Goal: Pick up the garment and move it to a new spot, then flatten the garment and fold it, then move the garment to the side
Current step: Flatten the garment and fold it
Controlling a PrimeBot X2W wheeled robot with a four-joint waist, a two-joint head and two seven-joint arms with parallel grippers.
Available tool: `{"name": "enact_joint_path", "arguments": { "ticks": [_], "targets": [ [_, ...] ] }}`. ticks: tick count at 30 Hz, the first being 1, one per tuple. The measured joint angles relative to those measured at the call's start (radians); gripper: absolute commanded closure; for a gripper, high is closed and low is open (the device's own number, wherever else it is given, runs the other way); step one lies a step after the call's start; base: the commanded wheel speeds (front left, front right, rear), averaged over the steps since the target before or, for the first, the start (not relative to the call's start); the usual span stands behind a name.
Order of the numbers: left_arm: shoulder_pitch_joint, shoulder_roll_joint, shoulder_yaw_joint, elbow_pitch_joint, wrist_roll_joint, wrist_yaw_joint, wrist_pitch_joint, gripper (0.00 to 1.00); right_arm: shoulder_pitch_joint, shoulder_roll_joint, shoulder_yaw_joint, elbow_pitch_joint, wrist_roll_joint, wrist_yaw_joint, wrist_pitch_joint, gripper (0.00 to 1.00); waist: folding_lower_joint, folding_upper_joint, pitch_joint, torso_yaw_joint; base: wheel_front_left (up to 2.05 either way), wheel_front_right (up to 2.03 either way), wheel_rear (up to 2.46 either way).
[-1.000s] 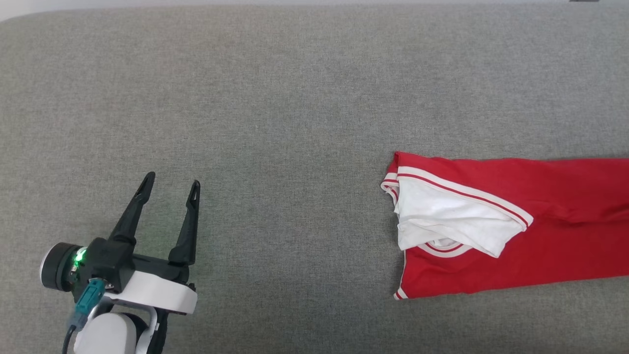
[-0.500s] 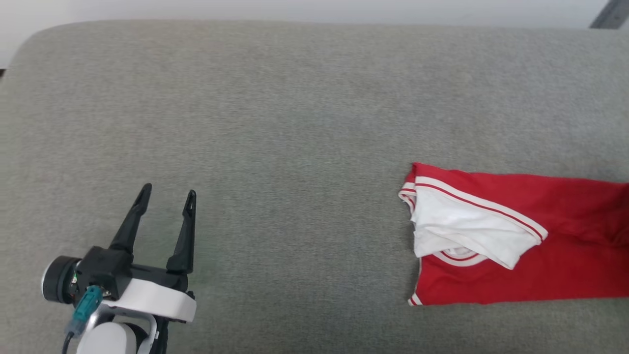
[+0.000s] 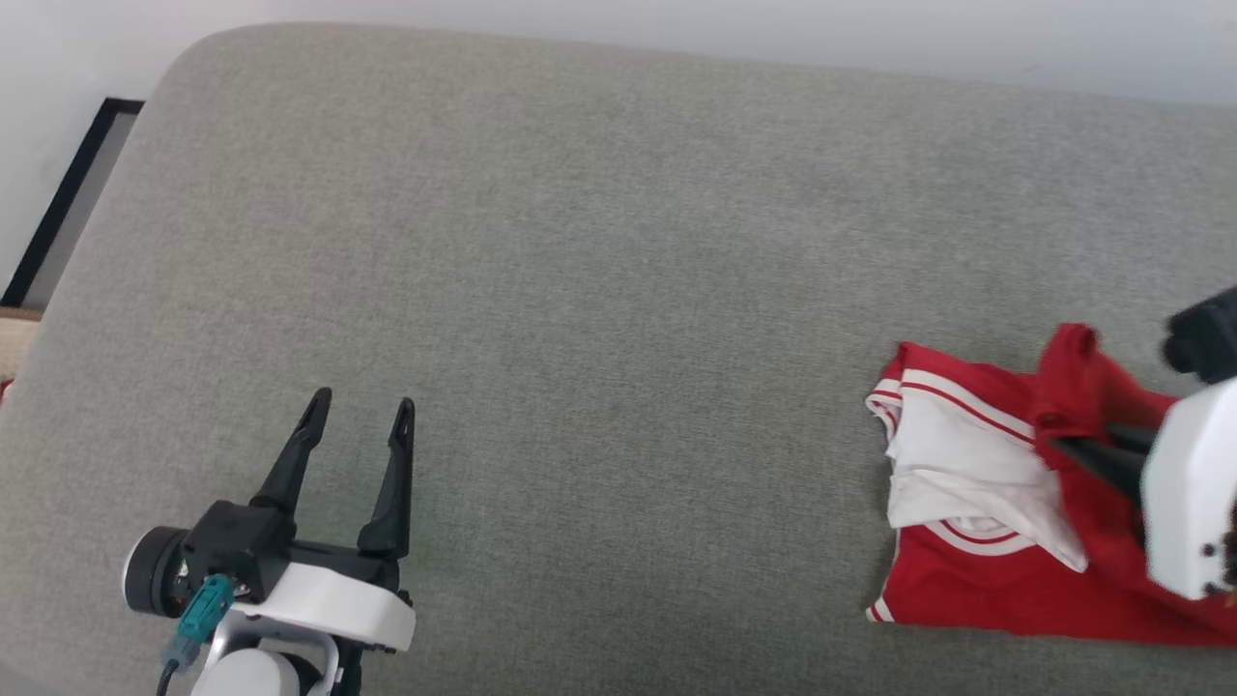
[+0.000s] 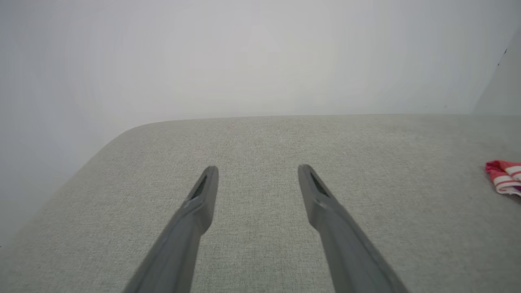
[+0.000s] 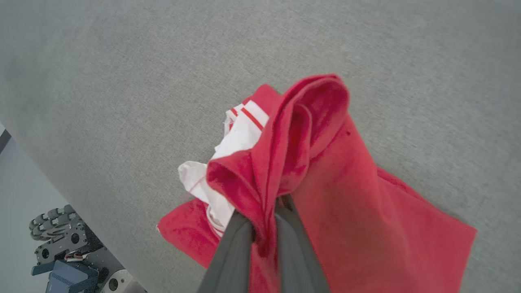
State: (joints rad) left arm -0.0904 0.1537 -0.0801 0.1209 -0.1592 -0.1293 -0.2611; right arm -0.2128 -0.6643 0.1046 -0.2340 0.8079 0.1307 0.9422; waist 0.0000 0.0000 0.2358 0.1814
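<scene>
The garment (image 3: 976,580), a red shirt with white sleeves and striped trim, lies folded at the right of the grey cushion (image 3: 599,290). My right gripper (image 3: 1068,447) is shut on a bunched red fold of the garment (image 5: 281,162), lifting that part above the rest. In the right wrist view the two dark fingers (image 5: 236,248) pinch the cloth between them. My left gripper (image 3: 359,408) hovers open over bare cushion at the lower left, far from the shirt. A striped corner of the garment (image 4: 504,182) peeks in at the left wrist view's right edge.
The grey cushion's rounded far-left corner (image 3: 184,68) borders a pale wall (image 3: 676,24). A dark-framed strip (image 3: 58,203) lies beyond the left edge. The robot's base parts (image 5: 65,252) show below the cushion's front edge in the right wrist view.
The head camera has shifted, so the whole picture moved. My right gripper has come into view, gripping a red fold of the garment, which now stands bunched up. The left gripper stays open.
</scene>
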Motion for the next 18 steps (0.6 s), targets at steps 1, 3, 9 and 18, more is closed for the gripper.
{"name": "enact_joint_path", "arguments": {
  "ticks": [1,3,9,18],
  "targets": [
    [-0.004,-0.001,-0.003,0.000,-0.001,0.000,0.000,0.00,-0.009,0.007,0.018,0.000,-0.001,0.000,0.003,1.00,0.0001,0.0000,0.003,0.005,0.00,0.00,0.00],
    [-0.012,-0.004,-0.009,0.000,-0.007,0.000,0.000,0.00,-0.030,0.018,0.053,0.009,-0.009,0.000,0.007,1.00,0.0000,0.0000,0.011,0.015,0.00,0.00,0.00],
    [-0.030,-0.013,-0.015,-0.001,-0.009,0.000,0.000,0.00,-0.070,0.038,0.130,0.068,-0.026,0.000,-0.002,1.00,0.0001,0.0000,0.030,0.033,0.00,0.00,0.00],
    [-0.045,-0.015,-0.011,0.007,-0.028,0.000,0.000,0.00,-0.117,0.059,0.214,0.156,-0.029,0.000,-0.100,0.52,0.0000,0.0000,0.043,0.021,0.00,0.00,0.00]
  ]
}}
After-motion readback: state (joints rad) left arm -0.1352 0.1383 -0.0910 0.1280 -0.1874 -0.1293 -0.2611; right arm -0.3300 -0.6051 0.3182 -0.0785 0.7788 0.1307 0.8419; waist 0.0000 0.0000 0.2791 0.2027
